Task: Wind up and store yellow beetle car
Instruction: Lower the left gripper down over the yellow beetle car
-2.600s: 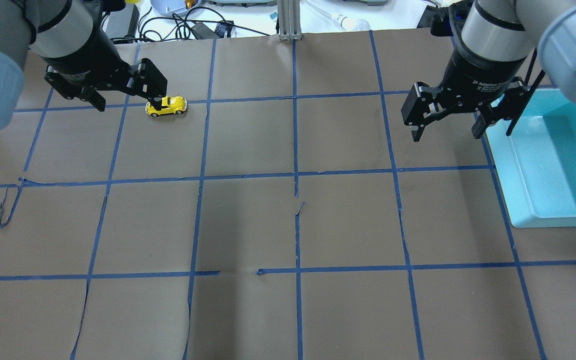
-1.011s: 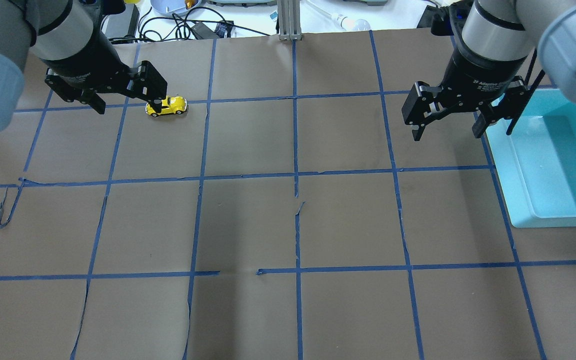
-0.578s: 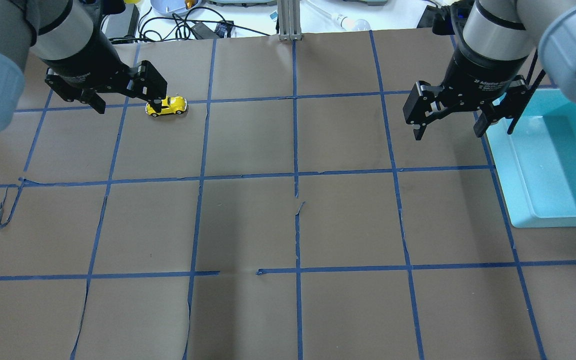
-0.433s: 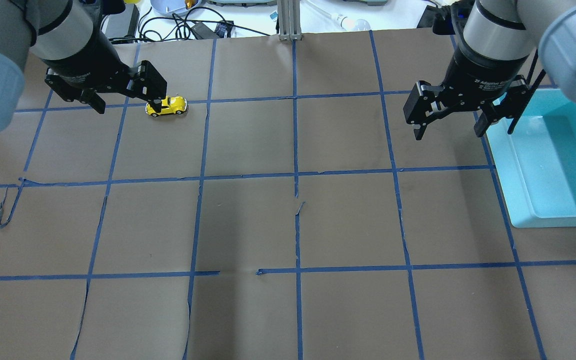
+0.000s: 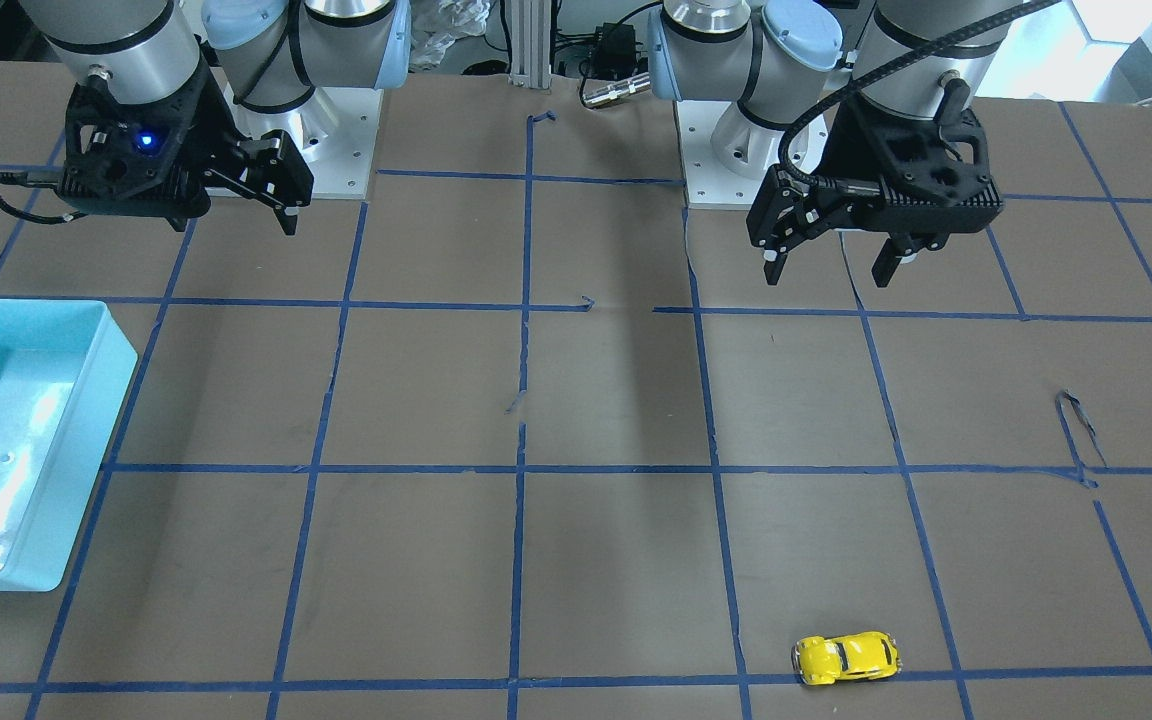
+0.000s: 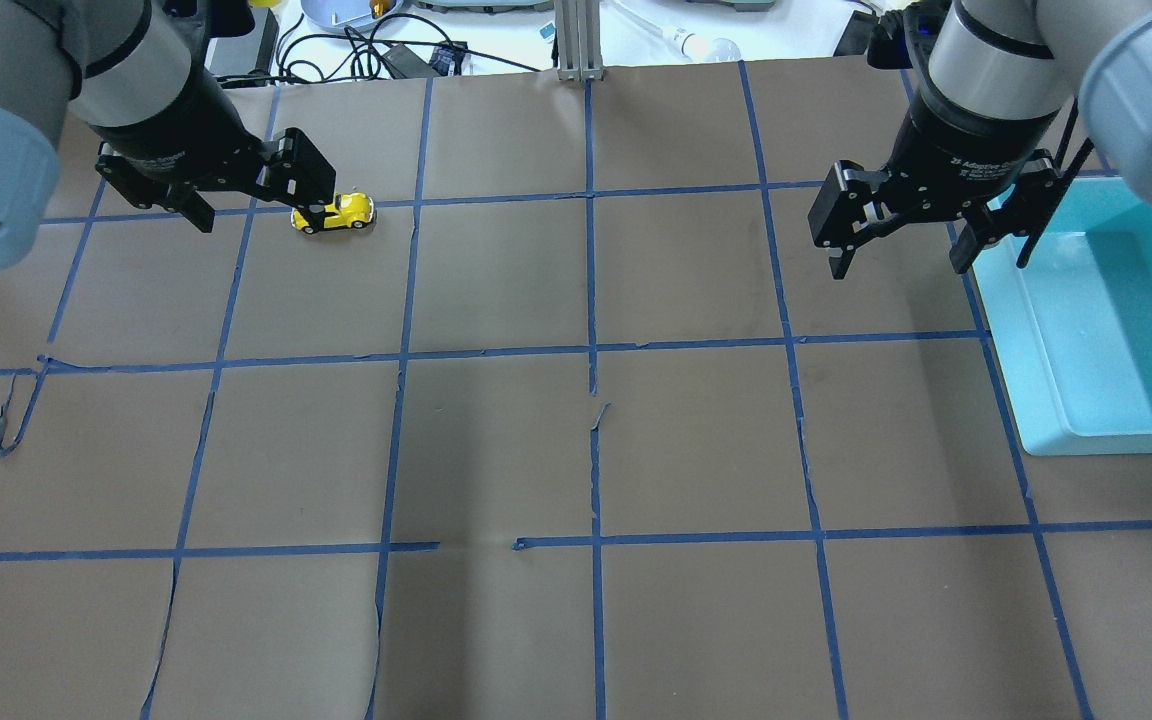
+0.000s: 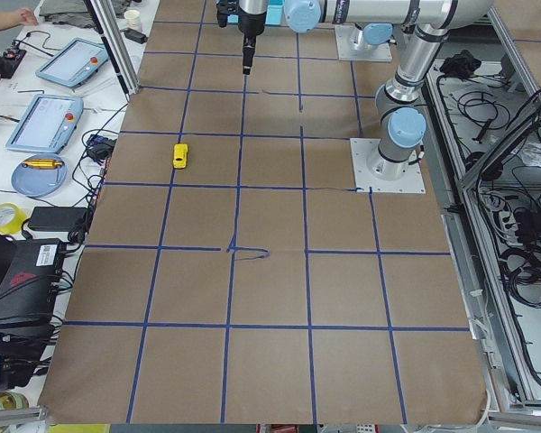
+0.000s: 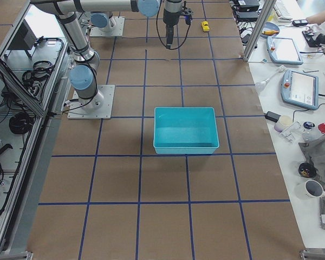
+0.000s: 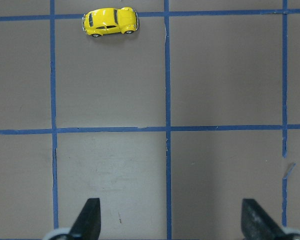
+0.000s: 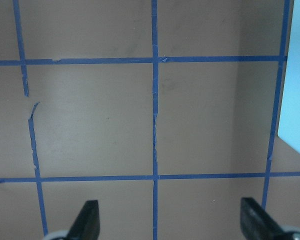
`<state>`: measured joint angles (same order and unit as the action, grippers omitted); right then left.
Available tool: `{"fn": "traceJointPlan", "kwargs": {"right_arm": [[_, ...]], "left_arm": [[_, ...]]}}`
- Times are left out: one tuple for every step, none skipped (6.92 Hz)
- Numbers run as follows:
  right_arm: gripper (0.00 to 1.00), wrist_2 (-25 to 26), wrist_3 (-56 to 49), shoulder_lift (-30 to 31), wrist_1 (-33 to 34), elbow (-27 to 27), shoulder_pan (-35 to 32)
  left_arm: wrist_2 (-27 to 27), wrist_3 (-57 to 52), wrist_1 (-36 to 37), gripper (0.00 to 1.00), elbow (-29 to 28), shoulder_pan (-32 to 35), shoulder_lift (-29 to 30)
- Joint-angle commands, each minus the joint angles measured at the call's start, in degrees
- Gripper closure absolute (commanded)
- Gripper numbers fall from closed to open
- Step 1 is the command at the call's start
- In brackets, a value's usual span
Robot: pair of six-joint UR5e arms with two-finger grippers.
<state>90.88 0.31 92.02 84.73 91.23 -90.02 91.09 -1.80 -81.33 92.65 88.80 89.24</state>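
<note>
The yellow beetle car [image 6: 336,212] stands on the counter [image 6: 496,450]. Your left tool [image 6: 256,218] hangs wide open, apart from it; your right tool [image 6: 898,268], also wide, well apart.

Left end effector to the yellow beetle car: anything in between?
Only taped brown paper, per the left wrist view, between left end effector and yellow beetle car.

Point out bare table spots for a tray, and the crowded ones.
Bare: the table squares between the yellow beetle car and the teal bin, and every row from there toward the robot. Taken: the car's far-left square, the bin's right edge.
</note>
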Motion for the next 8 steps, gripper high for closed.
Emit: {"fn": "traceJointPlan", "kwargs": {"right_arm": [[0.0, 0.0, 0.04, 0.0, -0.01, 0.0, 0.02], [0.0, 0.09, 0.04, 0.0, -0.01, 0.0, 0.02], [0.0, 0.18, 0.04, 0.0, -0.18, 0.0, 0.1], [0.0, 0.09, 0.04, 0.0, -0.01, 0.0, 0.11], [0.0, 0.18, 0.04, 0.0, -0.27, 0.0, 0.19], [0.0, 0.0, 0.04, 0.0, 0.17, 0.0, 0.19], [0.0, 0.0, 0.04, -0.09, 0.17, 0.0, 0.28], [0.0, 0.0, 0.04, -0.09, 0.0, 0.0, 0.28]], "left_arm": [[-0.12, -0.74, 3.61, 0.0, 0.69, -1.52, 4.6], [-0.21, -6.05, 6.24, 0.0, 0.86, -2.05, 8.37], [-0.47, -12.2, 10.88, 0.0, 0.6, -3.18, 13.19], [-0.73, -22.0, 13.97, 0.0, -0.36, -5.37, 17.24], [-0.91, -33.67, 16.09, 0.0, -0.89, -7.83, 20.15], [-2.91, -47.28, 20.46, 0.0, -1.94, -8.98, 23.23], [-5.45, -59.07, 22.42, 0.0, -4.73, -9.0, 26.39], [-5.65, -65.54, 22.27, 0.0, -7.37, -9.0, 29.03]]}}
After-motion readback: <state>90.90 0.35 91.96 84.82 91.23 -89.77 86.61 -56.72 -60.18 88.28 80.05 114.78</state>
